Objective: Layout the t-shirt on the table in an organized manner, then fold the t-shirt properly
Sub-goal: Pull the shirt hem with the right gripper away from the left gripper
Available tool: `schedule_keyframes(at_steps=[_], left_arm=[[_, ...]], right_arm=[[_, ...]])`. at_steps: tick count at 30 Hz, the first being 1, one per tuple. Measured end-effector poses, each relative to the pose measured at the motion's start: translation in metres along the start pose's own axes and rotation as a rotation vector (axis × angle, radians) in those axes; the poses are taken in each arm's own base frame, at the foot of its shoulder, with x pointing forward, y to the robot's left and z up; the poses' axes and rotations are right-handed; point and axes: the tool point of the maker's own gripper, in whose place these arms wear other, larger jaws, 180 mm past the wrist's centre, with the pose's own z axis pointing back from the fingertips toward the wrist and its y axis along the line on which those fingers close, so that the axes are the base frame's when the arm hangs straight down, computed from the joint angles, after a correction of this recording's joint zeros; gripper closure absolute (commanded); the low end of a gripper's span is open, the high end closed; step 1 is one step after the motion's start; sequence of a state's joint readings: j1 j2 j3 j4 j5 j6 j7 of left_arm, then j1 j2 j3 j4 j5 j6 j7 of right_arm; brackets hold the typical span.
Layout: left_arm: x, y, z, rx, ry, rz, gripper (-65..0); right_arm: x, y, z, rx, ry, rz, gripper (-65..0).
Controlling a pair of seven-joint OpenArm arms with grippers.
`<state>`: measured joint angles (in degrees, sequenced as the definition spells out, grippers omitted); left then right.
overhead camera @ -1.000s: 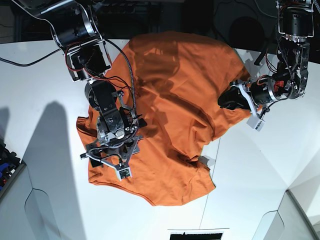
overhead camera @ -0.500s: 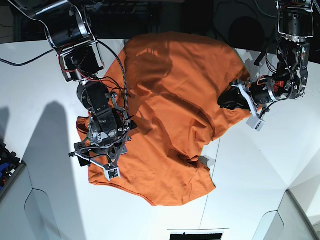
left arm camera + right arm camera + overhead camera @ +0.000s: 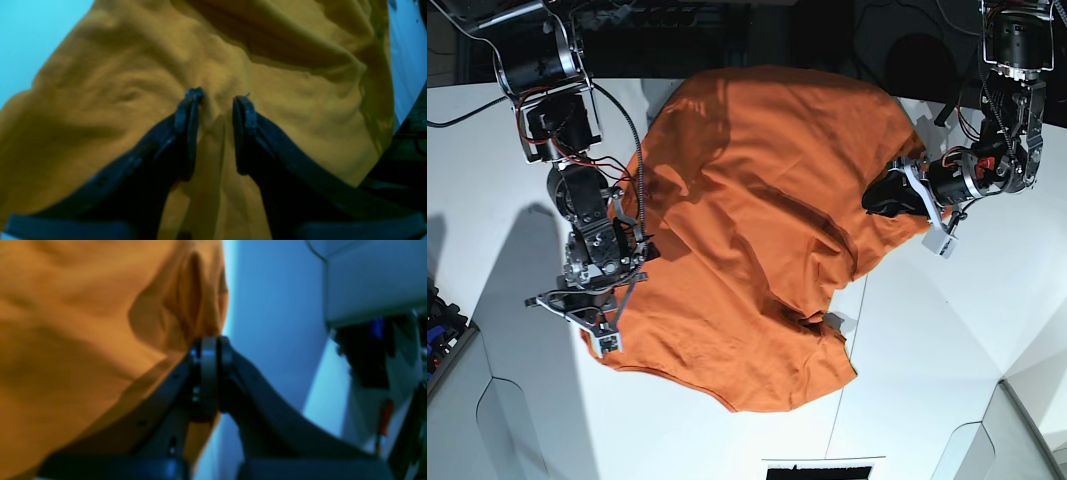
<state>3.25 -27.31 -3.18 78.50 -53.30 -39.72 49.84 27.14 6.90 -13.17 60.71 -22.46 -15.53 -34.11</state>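
The right gripper [image 3: 209, 350] is clamped tight on the orange t-shirt's [image 3: 757, 220] edge, ready to tug it flat. Opposite, the left gripper [image 3: 217, 100] pinches a fabric ridge between half-parted jaws, anchoring the rumpled shirt on the white table [image 3: 927, 380].

1. The base view is bright and sharp; overhead light throws a broad grey arm shadow onto the white bench [image 3: 727, 440] at left.
2. Both wrist views carry a blue cast, turning the bench cyan.
3. The right wrist view is soft; its fingers [image 3: 208, 373] and background blur.
4. The t-shirt [image 3: 133, 83] looks dim mustard close up, with its folds shadowed.
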Motion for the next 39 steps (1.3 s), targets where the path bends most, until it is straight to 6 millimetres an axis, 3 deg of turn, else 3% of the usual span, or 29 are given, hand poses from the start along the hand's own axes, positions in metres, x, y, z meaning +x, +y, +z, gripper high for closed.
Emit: schedule_keyframes(at_steps=[3, 4, 8, 10, 13, 20, 27, 29, 31, 33, 34, 36, 39], left_arm=[[-0.004, -0.001, 0.0, -0.003, 0.001, 0.007, -21.1], [-0.004, -0.001, 0.0, -0.004, 0.001, 0.006, -21.1], [-0.005, -0.002, 0.0, -0.005, 0.002, 0.007, -21.1], [-0.005, -0.002, 0.0, -0.006, 0.001, 0.007, -21.1], [-0.005, -0.002, 0.0, -0.007, 0.001, 0.007, -21.1], [-0.006, -0.001, 0.0, 0.0, 0.008, -0.001, -21.1], [-0.007, 0.0, 0.001, 0.004, 0.014, -0.013, -21.1], [-0.007, 0.0, 0.001, 0.005, 0.014, -0.013, -21.1], [-0.007, 0.0, 0.001, 0.005, 0.014, -0.013, -21.1], [-0.007, 0.001, 0.002, 0.006, 0.016, -0.014, -21.1], [-0.007, 0.001, 0.002, 0.006, 0.016, -0.014, -21.1], [-0.008, 0.001, 0.002, 0.006, 0.018, -0.013, -21.1], [-0.009, 0.001, 0.002, 0.005, 0.014, -0.009, -21.1]], right_arm=[[-0.01, -0.022, -0.007, -0.04, 0.031, -0.029, 0.0], [-0.014, -0.031, -0.009, -0.055, 0.042, -0.042, -2.6], [-0.037, -0.055, -0.015, -0.083, 0.133, -0.141, -39.4], [-0.046, -0.057, -0.015, -0.083, 0.168, -0.167, -44.3], [-0.056, -0.053, -0.014, -0.078, 0.183, -0.166, -44.3], [-0.057, -0.049, 0.0, -0.061, 0.152, -0.197, -44.3], [0.005, -0.078, 0.035, -0.088, -0.016, -0.287, -44.3], [0.01, -0.08, 0.038, -0.086, -0.032, -0.296, -44.2], [0.009, -0.07, 0.037, -0.035, -0.028, -0.326, -43.8], [0.014, -0.053, 0.035, 0.051, -0.058, -0.325, -35.4], [0.019, -0.045, 0.035, 0.089, -0.081, -0.32, -25.7], [0.024, -0.029, 0.033, 0.15, -0.114, -0.3, 0.0], [0.017, 0.0, 0.025, 0.241, -0.123, -0.274, 0.0]])
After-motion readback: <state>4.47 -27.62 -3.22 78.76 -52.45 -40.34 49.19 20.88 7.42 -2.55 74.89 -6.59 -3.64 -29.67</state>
